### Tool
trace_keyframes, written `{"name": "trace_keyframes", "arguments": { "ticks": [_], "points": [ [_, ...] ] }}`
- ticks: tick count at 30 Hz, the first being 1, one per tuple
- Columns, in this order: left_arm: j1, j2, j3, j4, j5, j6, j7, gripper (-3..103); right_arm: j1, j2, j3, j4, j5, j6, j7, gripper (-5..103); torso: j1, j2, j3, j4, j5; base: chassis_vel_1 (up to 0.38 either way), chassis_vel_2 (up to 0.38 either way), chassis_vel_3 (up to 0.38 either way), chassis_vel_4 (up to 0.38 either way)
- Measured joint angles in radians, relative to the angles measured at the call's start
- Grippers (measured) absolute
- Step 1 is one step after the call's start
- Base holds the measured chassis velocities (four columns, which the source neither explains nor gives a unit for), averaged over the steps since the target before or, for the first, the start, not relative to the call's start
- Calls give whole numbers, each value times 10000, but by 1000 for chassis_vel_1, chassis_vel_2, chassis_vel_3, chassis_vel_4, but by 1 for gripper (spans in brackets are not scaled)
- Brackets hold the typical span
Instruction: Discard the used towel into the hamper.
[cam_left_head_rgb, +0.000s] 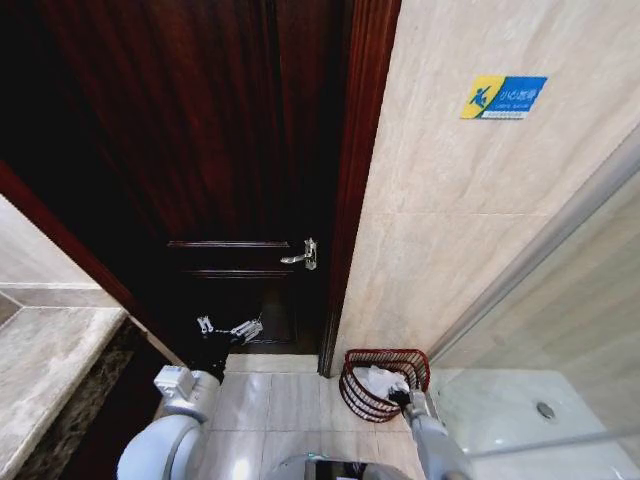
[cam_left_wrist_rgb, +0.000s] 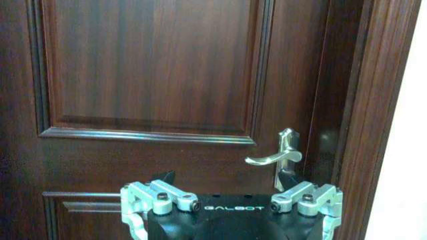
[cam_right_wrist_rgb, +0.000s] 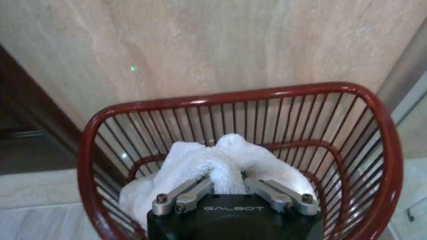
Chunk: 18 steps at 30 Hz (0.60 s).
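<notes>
My right gripper (cam_right_wrist_rgb: 227, 186) is pinched on the white towel (cam_right_wrist_rgb: 220, 162) inside the hamper (cam_right_wrist_rgb: 107, 125) by the wall, so I'd release low and lift straight up; left gripper (cam_left_wrist_rgb: 230, 212) idles spread wide by the door (cam_left_wrist_rgb: 153, 70).

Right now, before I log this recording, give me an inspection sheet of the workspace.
Surface: pale tiled floor.
Job's things: white towel inside the red wire hamper, which stands on the floor against the beige wall.
Clutter: nothing seen.
Grippers: right gripper over the hamper, shut on the towel; left gripper raised before the dark wooden door, open, holding nothing.
Cables: nothing seen.
Surroundings: silver door handle, blue and yellow sign on the wall, marble counter, shower floor drain.
</notes>
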Motion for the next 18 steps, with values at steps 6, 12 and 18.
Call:
{"name": "trace_keyframes", "arguments": {
  "ticks": [6,12,18],
  "points": [
    [0,0,0,0,-1,0,0,100,22,-111,14,-41,118,60,92,5,-4,0,-1,0,-4,0,0,0,0],
    [0,0,0,0,0,0,0,100,1,-185,25,-63,128,60,90,5,-77,-169,-85,-1,-3,0,0,0,0],
    [0,0,0,0,0,0,0,100,24,-186,1,-64,133,61,90,5,-302,-651,-346,-1,-4,0,0,0,0]
  ]
}}
